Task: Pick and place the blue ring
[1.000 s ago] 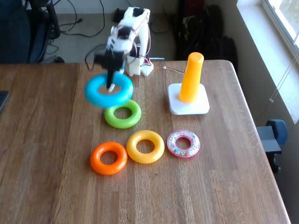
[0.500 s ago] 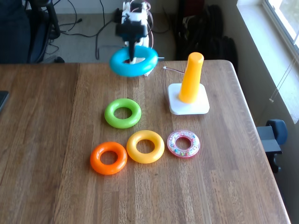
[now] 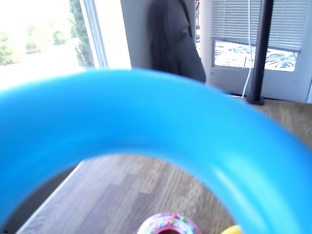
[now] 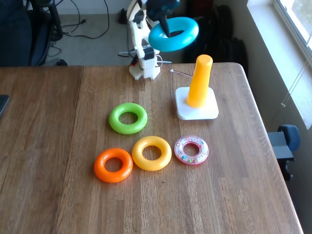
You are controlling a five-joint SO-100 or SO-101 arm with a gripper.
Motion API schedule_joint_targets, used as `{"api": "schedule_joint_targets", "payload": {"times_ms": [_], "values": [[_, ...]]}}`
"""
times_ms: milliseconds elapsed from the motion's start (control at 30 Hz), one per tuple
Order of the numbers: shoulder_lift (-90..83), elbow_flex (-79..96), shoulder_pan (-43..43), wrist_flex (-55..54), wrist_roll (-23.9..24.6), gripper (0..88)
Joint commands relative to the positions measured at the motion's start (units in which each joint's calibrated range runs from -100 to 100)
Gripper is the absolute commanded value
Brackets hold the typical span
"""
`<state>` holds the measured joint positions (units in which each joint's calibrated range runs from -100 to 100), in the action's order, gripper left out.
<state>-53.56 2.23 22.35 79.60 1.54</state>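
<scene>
In the wrist view, the blue ring (image 3: 146, 122) is sitting right up close, and a pink ring (image 3: 168, 225) is peeking through its hole.

In the fixed view, the gripper (image 4: 166, 25) is squeezing the blue ring (image 4: 181, 35) high in the air above the table's (image 4: 39, 146) far edge, beside the yellow peg (image 4: 200, 80). The green ring (image 4: 127, 118), orange ring (image 4: 113, 165) and yellow ring (image 4: 151, 153) are lying near the middle.

The gripper (image 4: 166, 27) has carried the blue ring (image 4: 174, 33) from above the green ring (image 4: 128, 118) up and to the right. In the fixed view it now hangs high, just left of the orange peg (image 4: 200, 80).
</scene>
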Motion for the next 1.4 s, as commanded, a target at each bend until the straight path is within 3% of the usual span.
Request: {"api": "schedule_joint_targets", "payload": {"times_ms": [0, 233, 567, 1367], "values": [[8.35, -11.98, 3.71, 2.5, 0.15, 2.0], [18.61, -19.31, 9.37, 8.17, 0.88, 2.0], [20.53, -26.73, 18.43, 15.62, 2.49, 2.0], [20.53, -13.76, 11.18, 13.52, 2.2, 2.0]]}}
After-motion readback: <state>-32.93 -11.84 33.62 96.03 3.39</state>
